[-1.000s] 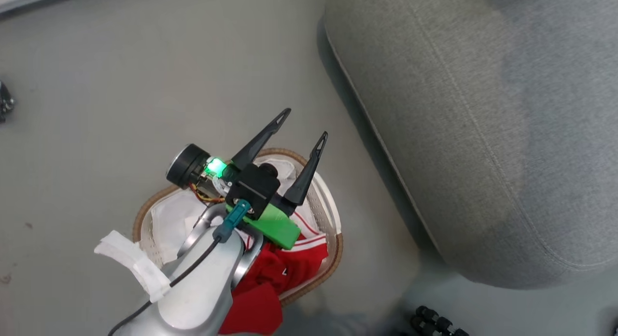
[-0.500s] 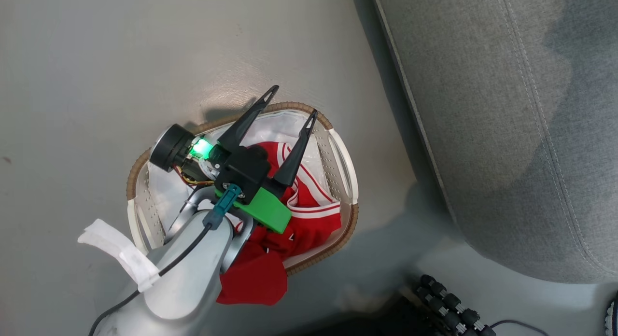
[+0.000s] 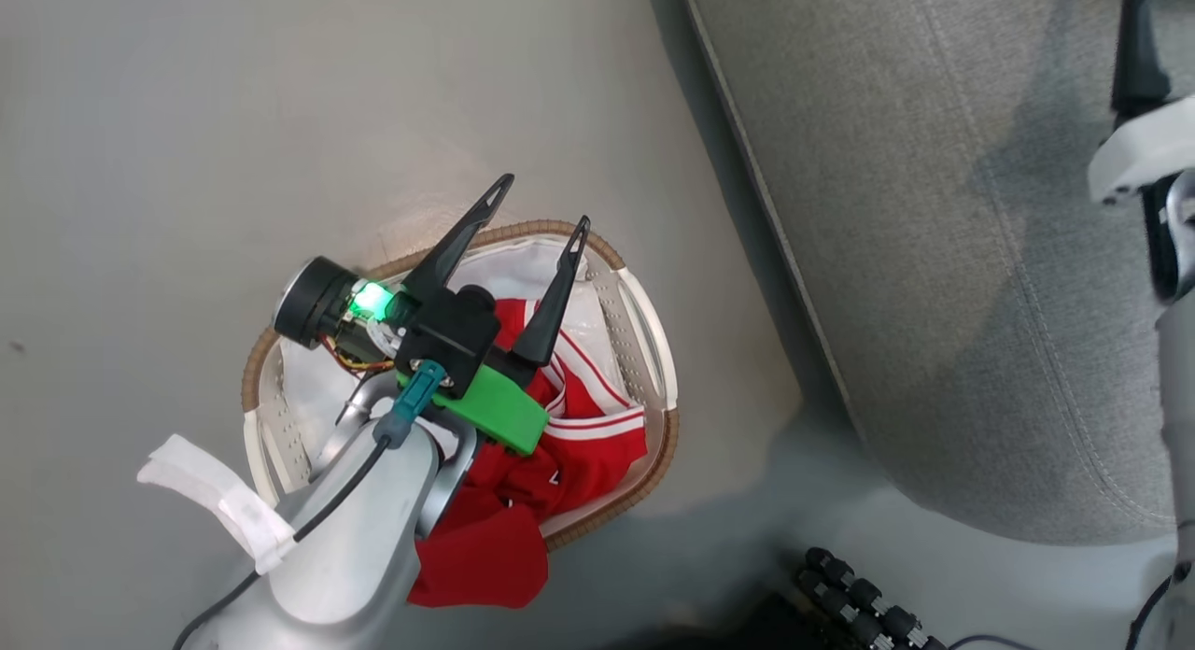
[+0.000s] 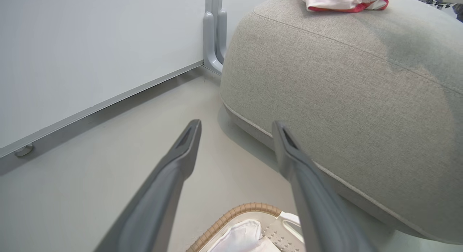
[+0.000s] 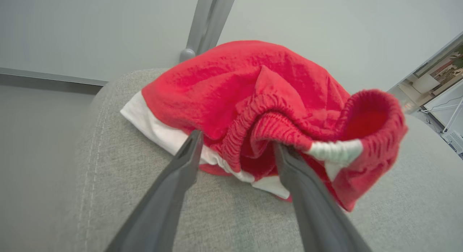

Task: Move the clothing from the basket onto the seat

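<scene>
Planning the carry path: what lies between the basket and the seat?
In the head view, just bare floor between the basket and the seat.

So the floor (image 3: 187, 118) is plain smooth pale grey. Sitting straight on it are the white basket (image 3: 644, 332) with its brown woven rim and the big light grey seat (image 3: 934, 258) just beside it, with a strip of shadowed floor between them, so not touching as far as I can see. Up on the seat there's a crumpled red garment (image 5: 253, 82) with a white hem and a stretchy waistband, and there's some black ribbed thing (image 3: 859, 599) on the floor near the seat's corner, can't tell what it is.
</scene>
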Motion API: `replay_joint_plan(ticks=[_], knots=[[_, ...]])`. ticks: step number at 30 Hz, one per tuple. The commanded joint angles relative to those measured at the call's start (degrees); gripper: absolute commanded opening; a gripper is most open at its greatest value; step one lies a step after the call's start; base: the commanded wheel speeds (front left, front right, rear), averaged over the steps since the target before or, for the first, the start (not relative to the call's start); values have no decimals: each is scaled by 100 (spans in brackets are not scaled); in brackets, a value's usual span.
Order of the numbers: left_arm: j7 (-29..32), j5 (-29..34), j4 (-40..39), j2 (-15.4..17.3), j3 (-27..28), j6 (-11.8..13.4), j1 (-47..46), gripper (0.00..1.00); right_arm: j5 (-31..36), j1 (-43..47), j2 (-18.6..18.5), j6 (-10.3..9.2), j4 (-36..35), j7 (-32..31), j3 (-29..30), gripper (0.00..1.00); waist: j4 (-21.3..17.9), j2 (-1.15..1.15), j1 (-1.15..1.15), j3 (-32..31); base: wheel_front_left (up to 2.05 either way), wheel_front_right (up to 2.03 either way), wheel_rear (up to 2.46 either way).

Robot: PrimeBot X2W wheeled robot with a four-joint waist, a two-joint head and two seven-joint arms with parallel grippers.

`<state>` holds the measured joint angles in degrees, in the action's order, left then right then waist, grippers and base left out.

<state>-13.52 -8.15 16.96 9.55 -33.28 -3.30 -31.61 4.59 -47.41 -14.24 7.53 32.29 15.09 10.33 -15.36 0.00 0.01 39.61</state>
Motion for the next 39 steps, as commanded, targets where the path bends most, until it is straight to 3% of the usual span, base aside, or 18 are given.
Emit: replay_joint_plan(ticks=[1, 9, 16, 26, 39], knots=[[-40, -86, 36, -9, 24, 41, 106, 100, 22, 212, 34, -8, -103, 12, 48, 100, -33, 0, -1, -205, 0, 0, 0], [-155, -301, 244, -122, 141, 90, 338, 100, 104, 1133, 324, -8, -577, 12, -14, 100, 69, 0, -1, -908, 0, 0, 0], [-173, -475, 211, -274, 384, 128, 654, 100, 126, 1321, 216, -8, -678, 12, -182, 100, 308, 0, -1, -1587, 0, 0, 0], [-170, -616, 15, -456, 1117, 173, 1365, 100, -7, 1216, 293, -8, -710, 12, -588, 100, 835, 0, -1, -2588, 0, 0, 0], [-162, -665, -266, -611, 2287, 218, 2563, 100, -297, 2276, 960, -8, -920, 12, -955, 100, 1414, 0, -1, -3514, 0, 0, 0]])
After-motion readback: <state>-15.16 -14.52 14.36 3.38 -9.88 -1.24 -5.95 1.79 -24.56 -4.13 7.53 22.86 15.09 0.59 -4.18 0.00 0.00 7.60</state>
